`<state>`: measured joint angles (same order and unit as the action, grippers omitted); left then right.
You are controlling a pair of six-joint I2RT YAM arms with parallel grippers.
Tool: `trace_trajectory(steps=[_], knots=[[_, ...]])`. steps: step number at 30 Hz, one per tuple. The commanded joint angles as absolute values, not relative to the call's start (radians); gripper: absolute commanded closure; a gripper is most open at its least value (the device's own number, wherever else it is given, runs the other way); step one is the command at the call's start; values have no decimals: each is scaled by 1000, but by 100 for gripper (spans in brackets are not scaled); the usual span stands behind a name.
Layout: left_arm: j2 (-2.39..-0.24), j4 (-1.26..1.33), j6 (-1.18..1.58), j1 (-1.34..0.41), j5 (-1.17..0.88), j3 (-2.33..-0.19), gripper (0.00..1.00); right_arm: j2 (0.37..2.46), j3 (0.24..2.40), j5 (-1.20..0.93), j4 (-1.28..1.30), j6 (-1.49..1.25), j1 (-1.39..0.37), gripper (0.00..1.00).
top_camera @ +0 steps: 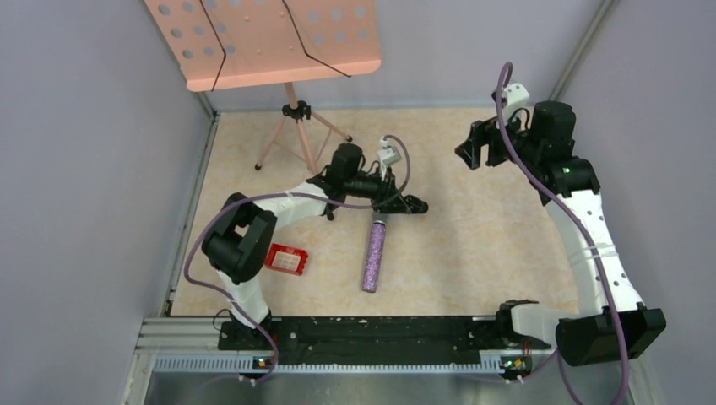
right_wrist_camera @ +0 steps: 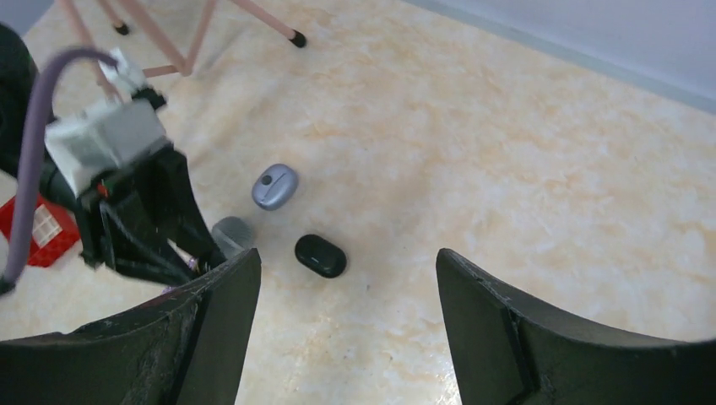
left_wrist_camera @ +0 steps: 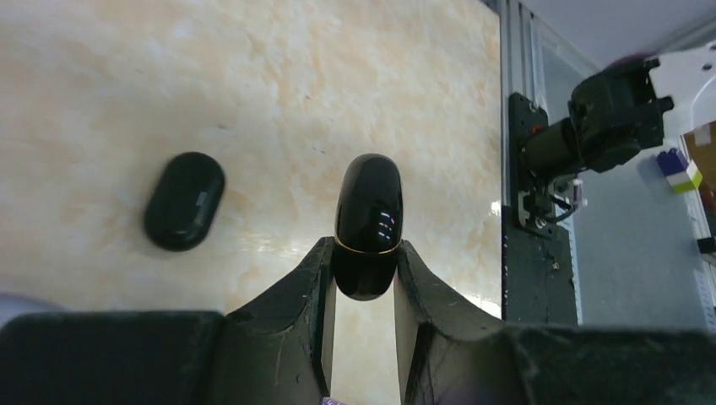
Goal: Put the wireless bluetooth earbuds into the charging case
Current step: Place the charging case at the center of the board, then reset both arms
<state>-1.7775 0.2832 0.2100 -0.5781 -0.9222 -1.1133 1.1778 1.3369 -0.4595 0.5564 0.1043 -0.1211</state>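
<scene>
Gripper of the left arm [left_wrist_camera: 365, 251] clamped shut on a glossy black charging case [left_wrist_camera: 369, 198] with a thin gold seam. Lower end of the case pinched between the fingers [left_wrist_camera: 312, 278], rounded upper end poking out past the tips. Touching the desk or hovering clear of it: cannot tell. Seam closed, nothing of the inside on view. Earbuds not made out in any view. Off to one side of the held case, apart from it on the desk, a matte black case [left_wrist_camera: 184, 201]; near that, not touching, a blue-grey case [right_wrist_camera: 275, 186]. In the right wrist view, a grey rounded shape [right_wrist_camera: 232, 230] half hidden behind the left arm [right_wrist_camera: 127, 211], too little showing to name. Right gripper [right_wrist_camera: 346, 270] spread wide, holding nothing, raised over the desk well apart from the cases. From the top view, cases lost against the dark arm. Plain to see there: purple glitter tube [top_camera: 374, 253] lying just beside the left arm's wrist, and red box [top_camera: 285, 259] near its elbow. Pink music stand [top_camera: 279, 42] cut off by the upper edge.
</scene>
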Motion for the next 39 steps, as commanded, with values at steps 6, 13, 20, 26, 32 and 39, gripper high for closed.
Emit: trace_trajectory(steps=[6,13,20,26,32,39], knots=[[-1964,-62,-5,-742,-824,-1291,100,1058,1302,-306,682,43,-113,23],[-2095,-314,-89,-767,-692,-1493,74,1026,1288,-251,737,24,-113,18],[-1948,-425,-254,-747,-623,-1579,19,1058,1312,-189,748,24,-114,13],[-1685,-474,-366,-713,-602,-1511,14,1103,1358,-25,709,-44,-113,12],[-1246,-57,-339,-693,-422,-1086,2,1069,1370,46,677,-27,-114,8],[-1100,16,-127,-682,-131,-973,1,1050,1300,64,694,-48,-113,3]])
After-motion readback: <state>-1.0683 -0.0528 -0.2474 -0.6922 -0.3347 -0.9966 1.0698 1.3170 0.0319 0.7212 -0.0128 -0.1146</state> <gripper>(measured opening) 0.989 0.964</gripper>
